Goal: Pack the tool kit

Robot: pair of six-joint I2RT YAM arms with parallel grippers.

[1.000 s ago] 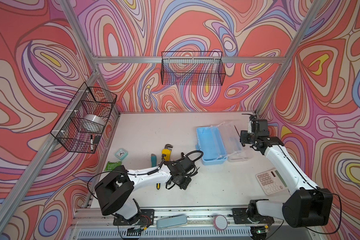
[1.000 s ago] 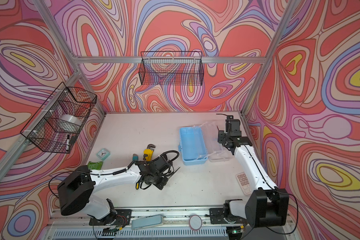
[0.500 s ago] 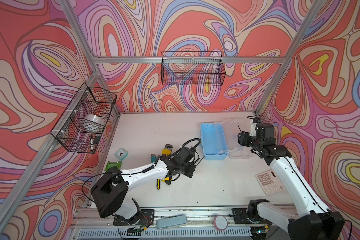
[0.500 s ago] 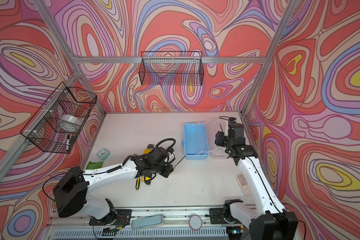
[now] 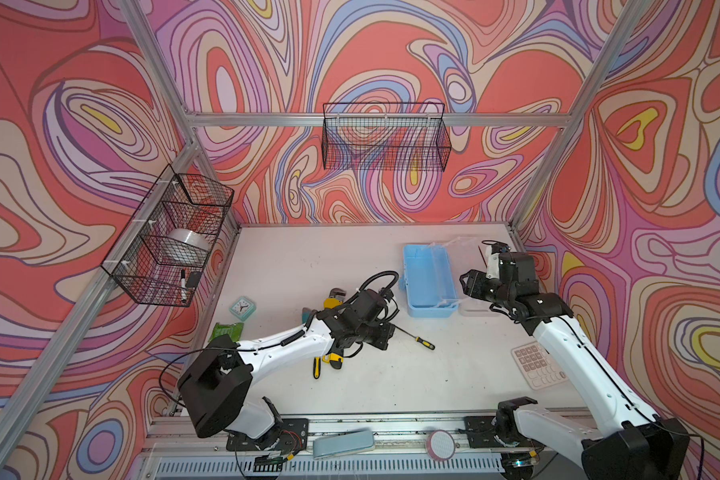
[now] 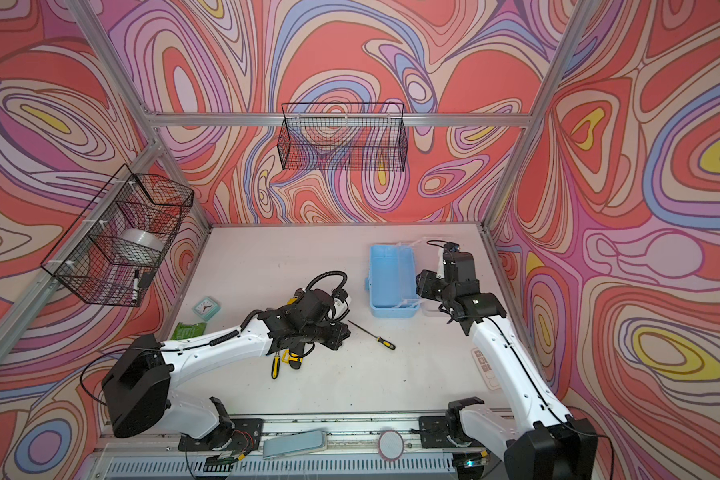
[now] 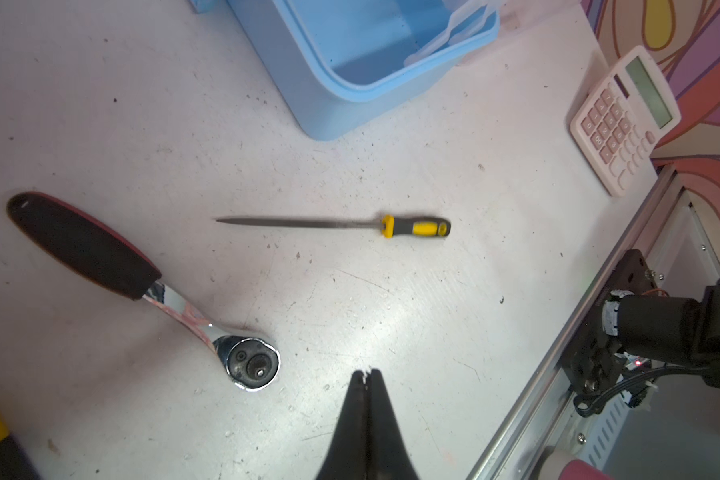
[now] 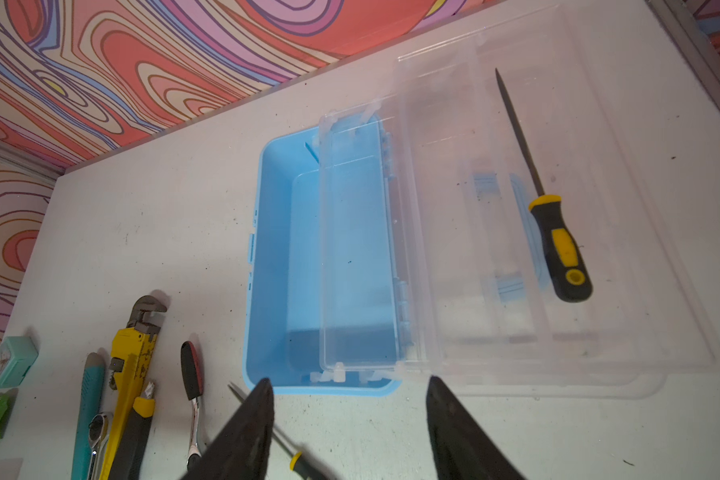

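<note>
While the box point(image 5: 429, 280) sits open near the table's far right corner, its blue tub is empty and the clear lid point(image 8: 558, 216) lies folded flat beside it. One file point(image 8: 555, 224) rests on that lid, not in the tub.

Left gripper point(image 7: 366, 374): jaws together, holding nothing, hovering low over the table between the ratchet point(image 7: 142, 286) and a second file point(image 7: 341, 224). Right gripper point(image 8: 350, 388): jaws apart, empty, poised above the tub's near end wall.

Step in hand, as I judge it: the left arm picks up a tool and carries it to the tub.
- Open the jaws first; closed tips would only push the tool about.
- The file near the left gripper is thin and lies flat. Grip its yellow-and-black handle across the width, not the blade.
- Lay it lengthwise in the tub.
- The right gripper is close over the tub's end, so a collision looks possible; clear it or use it to steady the rim.

Wrench point(image 8: 136, 345), cutter point(image 8: 86, 415) and others wait left of the box.
</note>
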